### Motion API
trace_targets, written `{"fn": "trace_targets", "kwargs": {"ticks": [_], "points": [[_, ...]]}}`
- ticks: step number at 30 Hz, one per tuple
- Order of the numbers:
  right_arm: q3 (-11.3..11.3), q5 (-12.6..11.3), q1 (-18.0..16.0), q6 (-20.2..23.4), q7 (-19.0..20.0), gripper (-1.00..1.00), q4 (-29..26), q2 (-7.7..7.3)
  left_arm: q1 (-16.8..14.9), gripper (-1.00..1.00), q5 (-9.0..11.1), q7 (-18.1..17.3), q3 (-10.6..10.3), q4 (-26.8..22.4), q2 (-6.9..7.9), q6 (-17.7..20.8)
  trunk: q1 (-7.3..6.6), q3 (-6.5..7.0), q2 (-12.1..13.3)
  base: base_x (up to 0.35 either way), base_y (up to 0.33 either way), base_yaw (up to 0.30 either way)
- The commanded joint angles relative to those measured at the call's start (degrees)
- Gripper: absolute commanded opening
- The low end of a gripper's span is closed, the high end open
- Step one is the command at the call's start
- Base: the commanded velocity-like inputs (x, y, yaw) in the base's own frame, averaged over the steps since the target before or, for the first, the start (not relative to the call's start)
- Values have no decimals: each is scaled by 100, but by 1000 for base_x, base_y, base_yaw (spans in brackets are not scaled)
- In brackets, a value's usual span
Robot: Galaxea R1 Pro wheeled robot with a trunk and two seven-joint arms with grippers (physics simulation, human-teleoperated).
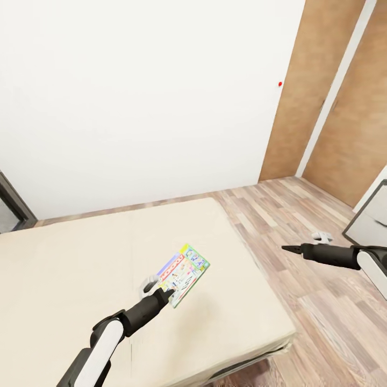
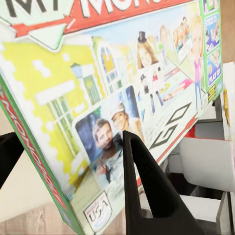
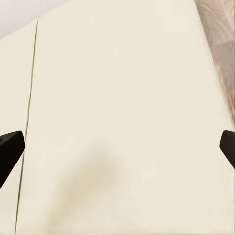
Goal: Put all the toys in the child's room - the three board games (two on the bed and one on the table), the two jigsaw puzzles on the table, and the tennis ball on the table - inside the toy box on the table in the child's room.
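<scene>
Clamped in the left claw (image 1: 167,293) is a green-edged board game (image 1: 185,273), held by its lower edge and lifted tilted above the cream bed (image 1: 70,269), its printed face seen close up in the left wrist view (image 2: 122,88) with a dark finger (image 2: 147,196) laid across it. Beyond the bed's outer side, over the wood-plank floor (image 1: 322,322), the right claw (image 1: 285,248) is seen side-on as a single point. In the right wrist view its fingertips (image 3: 10,147) are spread wide apart, grasping nothing, with the bed (image 3: 122,122) beneath.
</scene>
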Motion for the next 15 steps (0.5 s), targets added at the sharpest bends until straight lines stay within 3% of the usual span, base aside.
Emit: {"fn": "trace_targets", "kwargs": {"ticks": [1, 10, 15], "points": [[10, 2, -10, 18, 9, 100, 2, -3, -2, -100, 26, -3, -2, -6, 4, 16, -22, 12, 36, 0, 0, -282], [13, 19, -22, 170, -31, 100, 56, 30, -2, -100, 27, 3, -2, -6, 4, 27, -219, 173, 397, 0, 0, -282], [27, 27, -21, 191, -43, 100, 86, 123, -2, -100, 27, 5, -3, -4, 4, 41, -329, 263, 597, 0, 0, -283]]}}
